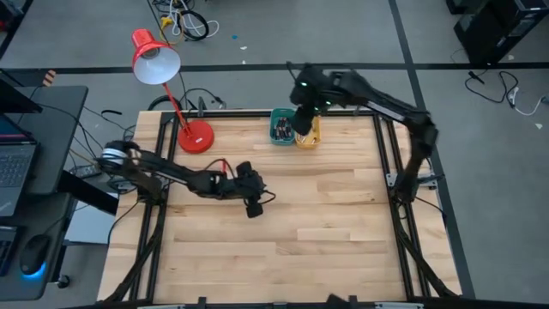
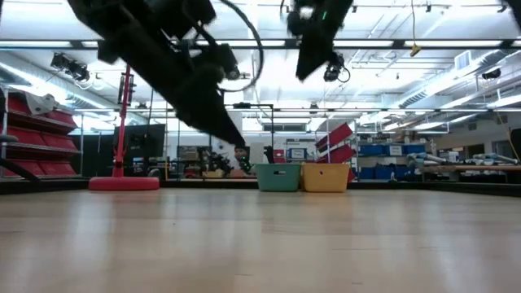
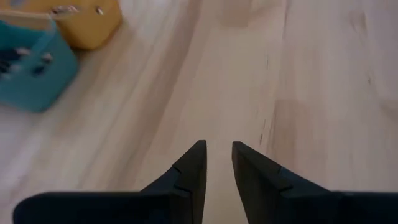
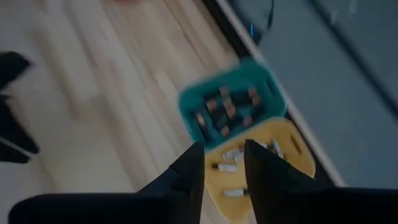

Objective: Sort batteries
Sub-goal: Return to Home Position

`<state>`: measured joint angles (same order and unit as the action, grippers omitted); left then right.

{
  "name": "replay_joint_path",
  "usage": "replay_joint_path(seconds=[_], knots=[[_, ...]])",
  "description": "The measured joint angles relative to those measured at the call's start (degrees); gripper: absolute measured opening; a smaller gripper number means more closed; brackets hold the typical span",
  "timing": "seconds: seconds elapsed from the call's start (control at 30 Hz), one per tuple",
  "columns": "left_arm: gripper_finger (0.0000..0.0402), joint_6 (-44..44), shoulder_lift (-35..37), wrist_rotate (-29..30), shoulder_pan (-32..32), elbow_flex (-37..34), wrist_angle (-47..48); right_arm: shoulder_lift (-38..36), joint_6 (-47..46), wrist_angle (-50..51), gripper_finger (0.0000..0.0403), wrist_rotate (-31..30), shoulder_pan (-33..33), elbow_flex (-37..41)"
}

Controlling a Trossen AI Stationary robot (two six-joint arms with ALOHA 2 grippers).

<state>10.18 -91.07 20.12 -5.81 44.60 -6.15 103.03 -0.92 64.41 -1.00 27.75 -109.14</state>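
Two small bins stand side by side at the table's far edge: a teal bin (image 1: pixel 280 126) (image 4: pixel 230 106) holding several dark batteries (image 4: pixel 224 112), and a yellow bin (image 1: pixel 309 136) (image 4: pixel 267 162) holding several silvery batteries (image 4: pixel 227 167). My right gripper (image 1: pixel 302 127) (image 4: pixel 224 146) hangs above the yellow bin, pointing steeply down, open with nothing between its fingers. My left gripper (image 1: pixel 256 206) (image 3: pixel 217 146) is raised over the bare middle of the table, slanting down, its fingers a little apart and empty. The left wrist view shows both bins, the teal bin (image 3: pixel 31 71) and the yellow bin (image 3: pixel 87 22), farther off.
A red desk lamp (image 1: pixel 159 60) stands on its round base (image 1: pixel 196 137) at the table's far left corner. Bare wood (image 1: pixel 326 232) stretches across the middle and near half. A laptop (image 1: pixel 13 154) sits on a side desk left of the table. Cables show beyond the far edge.
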Motion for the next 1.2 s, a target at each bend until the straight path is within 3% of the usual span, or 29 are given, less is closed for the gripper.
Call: replay_joint_path(seconds=[0.23, 0.53, 0.7, 0.87, 1.2], knots=[[0.0092, -5.8, 9.0, 1.8, 0.2, 0.1, 5.9, -18.0, 1.4, -13.3, 0.0071, -2.8, -6.5, 14.2], [0.0092, -12.4, 19.8, 1.2, 2.1, 0.0, 10.8, -39.8, 1.0, -38.1, 0.0005, -3.0, -13.3, 43.3], [0.0092, -13.4, 25.2, 0.7, 3.3, 0.0, 13.3, -49.0, -0.4, -52.4, 0.0006, -3.0, -16.9, 57.4], [0.0092, -13.2, 29.2, 1.3, 3.6, -0.1, 13.8, -55.9, 0.0, -59.5, 0.0001, -3.0, -20.3, 67.4], [0.0092, -10.5, 41.8, 1.0, 6.6, -16.9, -0.1, -64.1, -1.2, -72.2, 0.0, -5.9, -25.4, 83.1]])
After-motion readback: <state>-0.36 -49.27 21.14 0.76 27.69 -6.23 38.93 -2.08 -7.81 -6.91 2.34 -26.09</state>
